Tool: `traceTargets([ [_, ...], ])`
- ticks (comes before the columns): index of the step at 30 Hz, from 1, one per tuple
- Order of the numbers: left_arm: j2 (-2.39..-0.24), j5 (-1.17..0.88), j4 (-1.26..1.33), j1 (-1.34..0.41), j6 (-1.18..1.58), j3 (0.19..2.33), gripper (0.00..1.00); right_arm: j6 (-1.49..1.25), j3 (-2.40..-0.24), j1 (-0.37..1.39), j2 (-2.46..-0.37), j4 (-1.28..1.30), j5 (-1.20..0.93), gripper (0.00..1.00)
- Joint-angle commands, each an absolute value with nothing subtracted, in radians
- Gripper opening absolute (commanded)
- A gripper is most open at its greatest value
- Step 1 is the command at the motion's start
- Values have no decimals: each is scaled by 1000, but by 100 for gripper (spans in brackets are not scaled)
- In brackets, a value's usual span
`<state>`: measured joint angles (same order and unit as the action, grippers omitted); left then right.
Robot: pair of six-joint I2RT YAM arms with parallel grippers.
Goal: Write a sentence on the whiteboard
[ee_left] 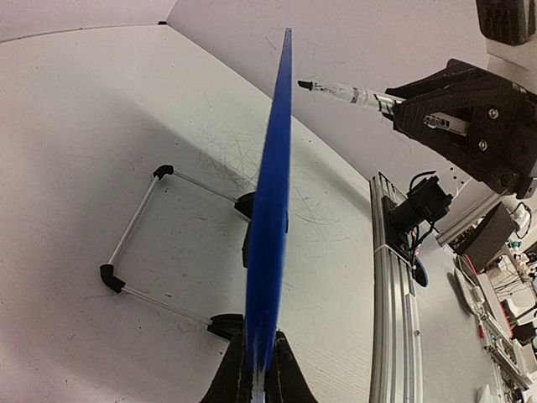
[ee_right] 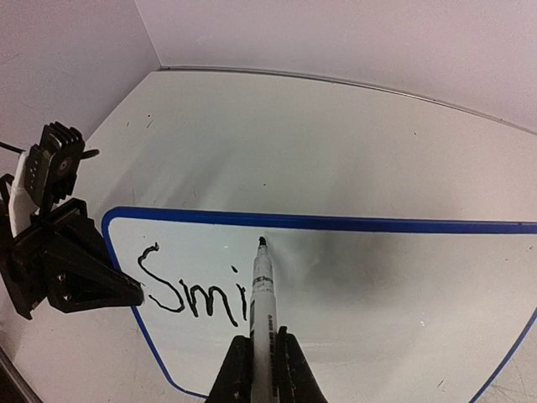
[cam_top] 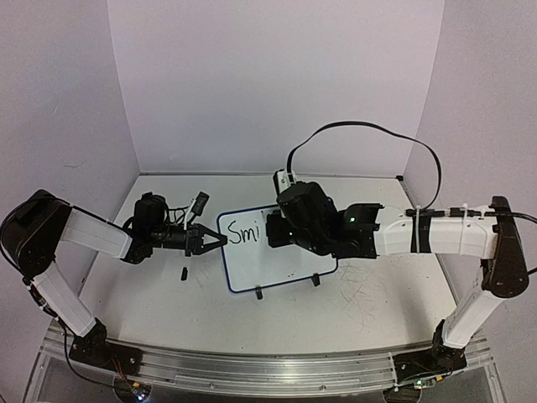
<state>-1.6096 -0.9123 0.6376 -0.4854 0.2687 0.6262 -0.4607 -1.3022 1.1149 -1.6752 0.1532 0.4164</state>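
- At the middle of the bench [cam_top: 377,294], the sentence [ee_right: 189,294] so far reads "Smi" on the whiteboard [cam_top: 285,269], which is propped upright.
- The left pincer [cam_top: 222,240] is clamped on its left rim, probably bracing it against pen pressure.
- The right pincer [ee_right: 262,361] is clamped on the marker [ee_right: 262,285], whose tip is just past the "i".
- Only the left wrist view shows the wire stand [ee_left: 109,274] behind.

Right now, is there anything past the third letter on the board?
No: the lettering on the whiteboard reads only "Smi", with the tip of the marker just above the i.
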Motion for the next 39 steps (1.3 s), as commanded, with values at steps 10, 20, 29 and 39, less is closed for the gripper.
traceTargets([
  [10,-1616,-915,642,-486,267,644,0,-476,-1314,1111,-1697,138,429,0],
  [20,-1615,-914,642,-486,265,643,0,-515,-1283,1112,-1689,155,413,0],
  [29,-1616,-915,642,-486,264,644,0,-545,-1254,1123,-1687,166,403,0],
  [39,-1612,-917,642,-486,262,640,0,-578,-1224,1135,-1681,176,403,0],
])
